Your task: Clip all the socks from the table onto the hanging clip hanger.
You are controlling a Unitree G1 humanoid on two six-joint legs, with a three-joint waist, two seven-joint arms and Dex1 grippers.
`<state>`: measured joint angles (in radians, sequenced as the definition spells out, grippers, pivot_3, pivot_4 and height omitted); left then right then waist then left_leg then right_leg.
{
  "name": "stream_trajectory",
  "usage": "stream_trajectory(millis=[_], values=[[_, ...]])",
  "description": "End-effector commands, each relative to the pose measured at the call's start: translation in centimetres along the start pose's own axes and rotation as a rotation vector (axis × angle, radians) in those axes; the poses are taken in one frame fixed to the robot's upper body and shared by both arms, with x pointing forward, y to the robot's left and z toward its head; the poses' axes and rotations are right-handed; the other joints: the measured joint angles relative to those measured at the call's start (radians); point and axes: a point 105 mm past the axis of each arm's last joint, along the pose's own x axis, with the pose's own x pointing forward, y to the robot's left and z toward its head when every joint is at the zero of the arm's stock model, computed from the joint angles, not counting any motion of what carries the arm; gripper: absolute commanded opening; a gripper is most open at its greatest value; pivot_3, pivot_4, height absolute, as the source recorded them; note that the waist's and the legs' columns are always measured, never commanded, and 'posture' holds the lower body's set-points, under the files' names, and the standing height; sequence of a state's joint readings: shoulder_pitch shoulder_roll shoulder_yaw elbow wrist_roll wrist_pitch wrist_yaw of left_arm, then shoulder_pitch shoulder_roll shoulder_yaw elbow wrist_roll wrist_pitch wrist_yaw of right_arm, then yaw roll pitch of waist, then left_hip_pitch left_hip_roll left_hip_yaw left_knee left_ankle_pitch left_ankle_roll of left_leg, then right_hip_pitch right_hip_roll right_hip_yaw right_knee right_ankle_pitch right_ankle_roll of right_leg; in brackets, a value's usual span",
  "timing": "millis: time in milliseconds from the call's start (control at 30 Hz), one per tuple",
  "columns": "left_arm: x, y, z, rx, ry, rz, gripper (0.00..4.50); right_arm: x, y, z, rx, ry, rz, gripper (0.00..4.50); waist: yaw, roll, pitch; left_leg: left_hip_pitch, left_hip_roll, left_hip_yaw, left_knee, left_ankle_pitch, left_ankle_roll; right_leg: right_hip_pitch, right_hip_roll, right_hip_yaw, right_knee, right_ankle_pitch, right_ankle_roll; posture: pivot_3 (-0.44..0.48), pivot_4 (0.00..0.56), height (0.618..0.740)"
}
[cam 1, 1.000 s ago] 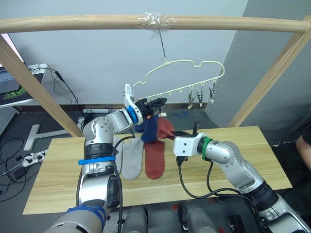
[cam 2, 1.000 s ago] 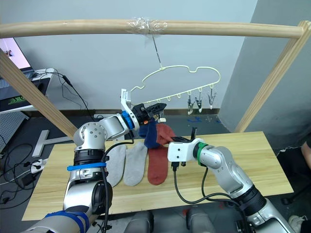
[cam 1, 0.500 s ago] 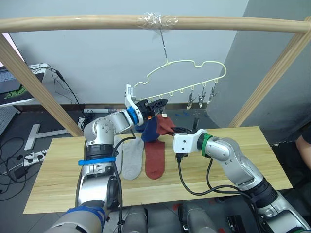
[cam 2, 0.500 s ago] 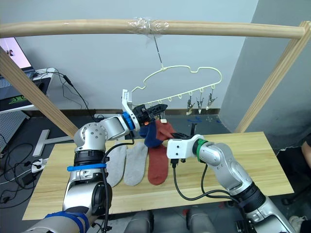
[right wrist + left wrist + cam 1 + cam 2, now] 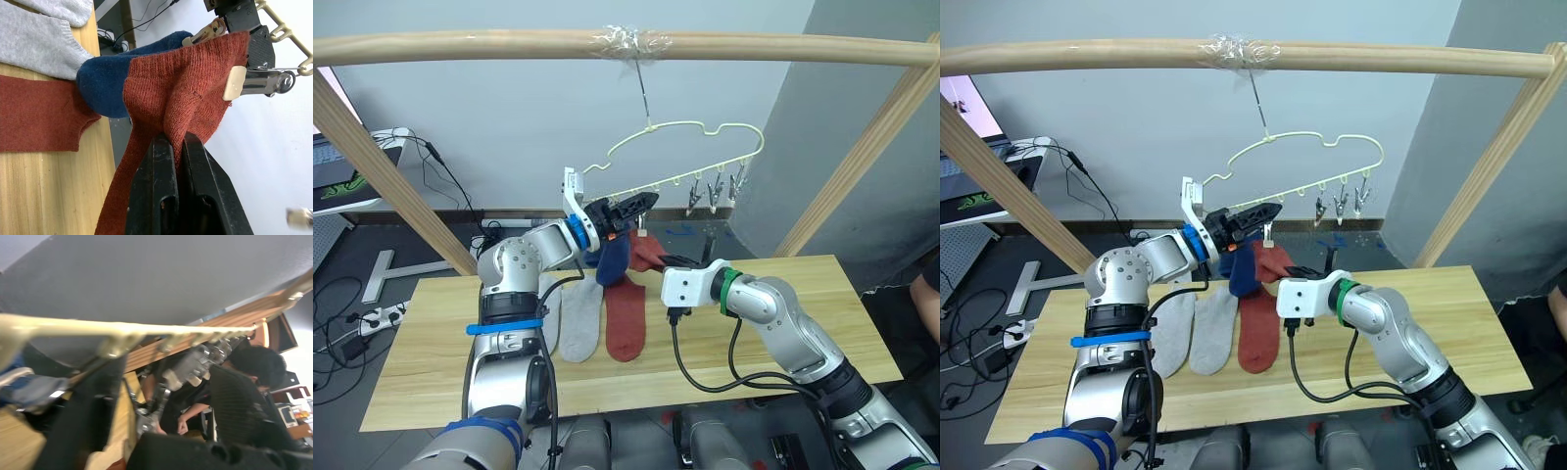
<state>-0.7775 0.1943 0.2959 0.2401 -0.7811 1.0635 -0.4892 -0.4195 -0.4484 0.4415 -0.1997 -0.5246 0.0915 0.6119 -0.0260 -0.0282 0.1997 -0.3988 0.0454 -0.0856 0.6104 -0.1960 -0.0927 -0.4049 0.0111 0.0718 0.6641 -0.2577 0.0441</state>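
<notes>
A: The right hand (image 5: 171, 161) is clamped on a red sock (image 5: 190, 93), fingers pinching a fold of the fabric. Why hold it there?

B: I'd say so the cuff stands free above the grip. In the right wrist view a clip (image 5: 254, 81) sits right at that sock's top edge, its pale pad on the fabric, though I can't tell whether it has bitten.

A: And the left hand (image 5: 631, 208)?

B: Raised at the hanger's (image 5: 690, 137) lower bar, beside the clips on its left end. It looks to be working or steadying a clip, and its fingers are apart.

A: The blue sock (image 5: 612, 259)?

B: It hangs just below the left hand, touching the red one held by the right. It seems clipped up already, judging by a second clip at its top in the right wrist view.

A: What remains on the surface (image 5: 440, 382)?

B: Near the middle, toward the far edge, a flat red sock (image 5: 626, 318) and a grey sock (image 5: 579, 323) lie side by side. Another grey one (image 5: 1170, 333) lies beside them toward the left end, partly behind the left arm. All are below and left of the right hand.

A: Free clips?

B: Three more clips (image 5: 713, 191) hang empty at the hanger's right end.
</notes>
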Motion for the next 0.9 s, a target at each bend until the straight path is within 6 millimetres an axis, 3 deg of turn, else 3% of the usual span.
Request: stream_trajectory(millis=[33, 200, 300, 433, 667, 900], values=[[-0.9, -0.2, -0.2, -0.029, 0.025, -0.001, 4.35, -0.1, -1.3, 0.2, 0.033, -0.018, -0.043, 0.0, 0.0, 0.0, 0.0, 0.0, 0.0, 0.0, 0.0, 0.0, 0.0, 0.0, 0.0, 0.0, 0.0, 0.0, 0.0, 0.108, 0.177, 0.74], [-3.3, -0.5, -0.1, 0.003, 0.054, 0.032, 4.47, 0.2, -1.3, -0.1, 0.094, -0.029, -0.059, 0.0, -0.003, 0.0, 0.0, 0.0, 0.0, 0.0, -0.001, 0.0, 0.0, 0.0, 0.0, 0.0, 0.0, 0.0, 0.0, 0.125, 0.178, 0.74], [-5.7, -0.2, -0.3, 0.017, 0.079, 0.081, 4.5, 0.4, -1.5, -0.2, 0.176, -0.047, -0.076, 0.79, -0.006, 0.0, 0.0, 0.001, 0.001, 0.0, -0.002, 0.0, 0.0, -0.001, 0.0, 0.0, 0.0, 0.0, 0.0, 0.143, 0.179, 0.74], [-7.3, -0.9, -0.5, 0.041, 0.107, 0.085, 4.5, 0.4, -1.1, 0.0, 0.236, -0.071, -0.064, 2.12, -0.001, 0.0, 0.0, 0.001, 0.001, 0.0, -0.002, 0.0, 0.0, -0.001, 0.0, 0.0, 0.0, 0.0, 0.0, 0.158, 0.179, 0.74], [-6.7, -1.6, -0.5, 0.06, 0.098, 0.075, 4.5, 0.6, -0.8, 0.0, 0.28, -0.074, -0.069, 4.48, 0.003, 0.0, 0.0, 0.001, 0.001, 0.0, -0.002, 0.0, 0.0, -0.001, 0.0, 0.0, 0.0, 0.0, 0.0, 0.172, 0.181, 0.74], [-5.9, -1.9, -1.2, 0.161, 0.121, 0.069, 4.5, 0.3, -1.4, -0.4, 0.294, -0.06, -0.1, 4.48, 0.007, 0.0, 0.0, 0.0, 0.001, 0.0, -0.002, 0.0, 0.0, -0.001, 0.0, 0.0, -0.001, 0.0, 0.0, 0.159, 0.18, 0.74]])
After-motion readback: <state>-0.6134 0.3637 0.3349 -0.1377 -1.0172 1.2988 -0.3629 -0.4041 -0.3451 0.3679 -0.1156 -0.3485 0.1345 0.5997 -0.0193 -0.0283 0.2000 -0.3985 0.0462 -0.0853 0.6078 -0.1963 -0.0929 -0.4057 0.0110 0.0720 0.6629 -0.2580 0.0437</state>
